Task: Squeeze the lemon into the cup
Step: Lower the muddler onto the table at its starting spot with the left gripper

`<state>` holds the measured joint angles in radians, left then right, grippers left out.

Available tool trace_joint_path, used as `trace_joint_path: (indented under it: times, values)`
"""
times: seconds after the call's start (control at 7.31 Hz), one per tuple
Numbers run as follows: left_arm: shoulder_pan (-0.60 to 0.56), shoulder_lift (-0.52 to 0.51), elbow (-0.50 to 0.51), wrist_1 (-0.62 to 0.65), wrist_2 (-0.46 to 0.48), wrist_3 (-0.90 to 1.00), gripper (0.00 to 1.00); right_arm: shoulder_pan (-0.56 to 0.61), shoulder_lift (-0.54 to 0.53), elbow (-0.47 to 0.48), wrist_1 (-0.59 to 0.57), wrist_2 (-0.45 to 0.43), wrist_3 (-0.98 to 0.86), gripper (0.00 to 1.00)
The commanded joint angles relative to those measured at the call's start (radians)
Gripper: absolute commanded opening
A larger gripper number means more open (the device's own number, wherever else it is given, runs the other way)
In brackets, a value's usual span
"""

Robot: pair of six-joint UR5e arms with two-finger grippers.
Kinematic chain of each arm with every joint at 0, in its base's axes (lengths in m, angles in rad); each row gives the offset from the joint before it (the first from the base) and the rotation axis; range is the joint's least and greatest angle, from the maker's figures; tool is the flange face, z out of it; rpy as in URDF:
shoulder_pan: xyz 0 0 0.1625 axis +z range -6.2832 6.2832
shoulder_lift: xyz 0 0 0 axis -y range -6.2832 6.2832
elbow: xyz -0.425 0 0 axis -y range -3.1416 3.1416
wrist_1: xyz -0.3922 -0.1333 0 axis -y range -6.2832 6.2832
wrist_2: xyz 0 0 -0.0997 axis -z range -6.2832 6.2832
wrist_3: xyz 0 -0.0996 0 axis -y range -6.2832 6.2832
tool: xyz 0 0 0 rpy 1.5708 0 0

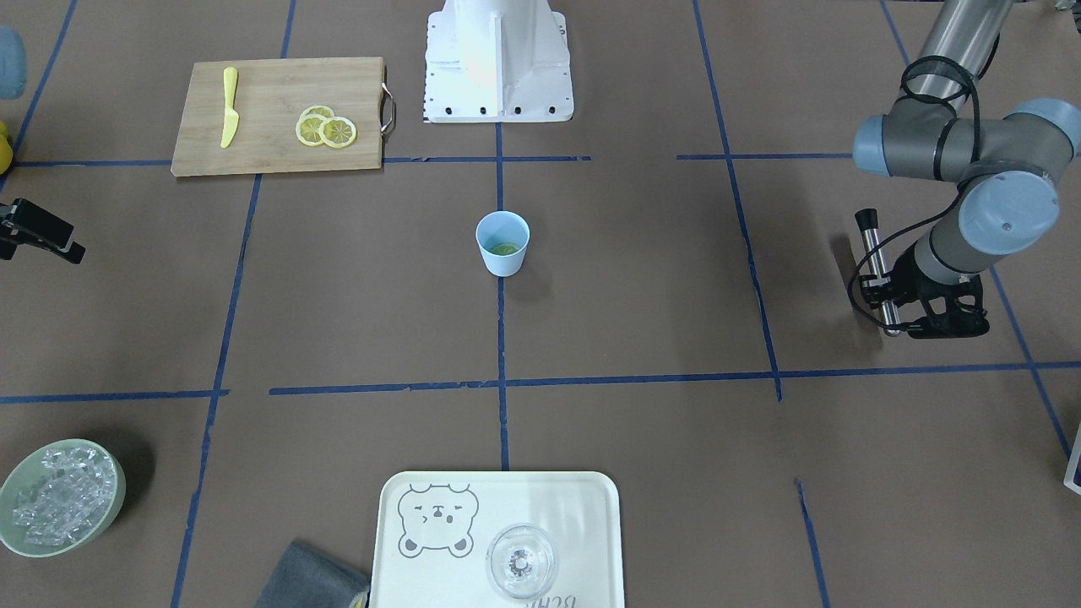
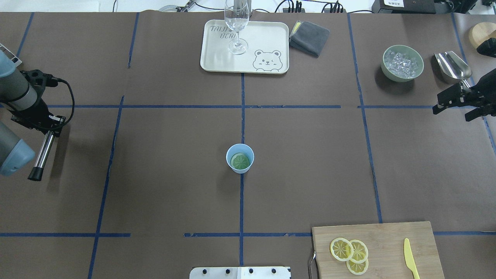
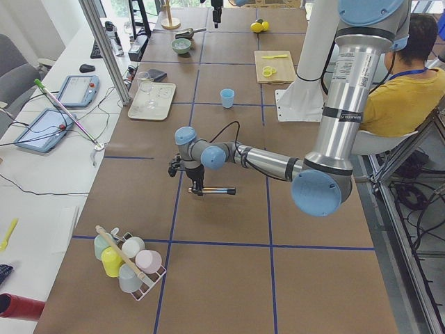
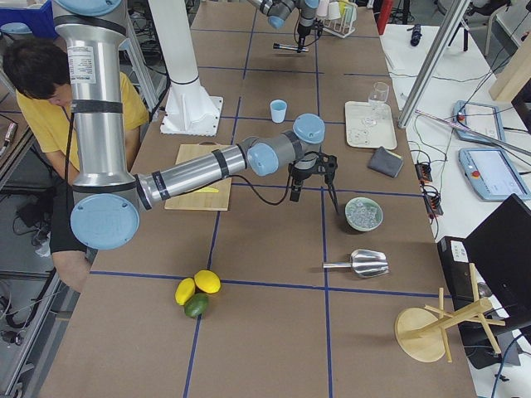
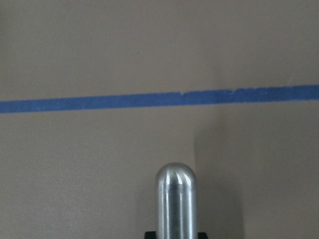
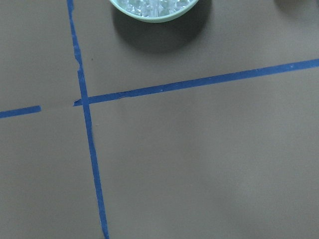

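The light-blue cup (image 2: pixel 240 167) stands upright at the table's centre, with a greenish round slice (image 2: pixel 240 160) lying inside; it also shows in the front view (image 1: pixel 502 253). Three yellow lemon slices (image 2: pixel 350 251) overlap on the wooden cutting board (image 2: pixel 387 236), also seen from the front (image 1: pixel 325 129). My left gripper (image 2: pixel 50 126) is far out at the left, shut on a metal rod (image 2: pixel 42 155) with a black end; the rod's rounded tip shows at the bottom of the left wrist view (image 5: pixel 175 199). My right gripper (image 2: pixel 461 104) hovers far right, open and empty.
A yellow knife (image 2: pixel 410 261) lies on the board. A pale green bowl of ice (image 2: pixel 403 64), a metal scoop (image 2: pixel 451 64), a grey cloth (image 2: pixel 309 37) and a white tray (image 2: pixel 267 38) with a clear glass (image 2: pixel 236 23) stand along the far side.
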<state>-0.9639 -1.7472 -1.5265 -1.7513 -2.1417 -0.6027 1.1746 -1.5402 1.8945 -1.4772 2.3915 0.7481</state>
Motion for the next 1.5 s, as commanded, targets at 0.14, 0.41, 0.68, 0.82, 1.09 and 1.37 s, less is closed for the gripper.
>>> trace_joint_path:
  times: [0.14,0.41,0.68,0.82,1.09,1.37]
  values:
    - [0.004,0.015,0.008,-0.037,-0.004,-0.041,0.00,0.000,0.003,0.017,0.002,0.000,0.031,1.00]
    - [0.004,0.014,0.011,-0.037,-0.003,-0.039,0.00,0.000,0.003,0.017,0.002,0.000,0.031,1.00]
    - [0.004,0.012,0.009,-0.037,0.000,-0.029,0.00,0.000,0.003,0.017,0.002,0.000,0.031,1.00]
    - [0.004,0.012,0.009,-0.037,0.000,-0.029,0.16,-0.001,0.002,0.017,0.002,0.000,0.031,1.00]
    - [0.005,0.008,0.012,-0.037,0.002,-0.031,0.36,-0.001,-0.001,0.017,0.000,0.000,0.031,1.00]
    - [0.005,0.008,0.012,-0.037,0.002,-0.031,0.42,-0.001,0.000,0.017,0.000,0.000,0.031,1.00]
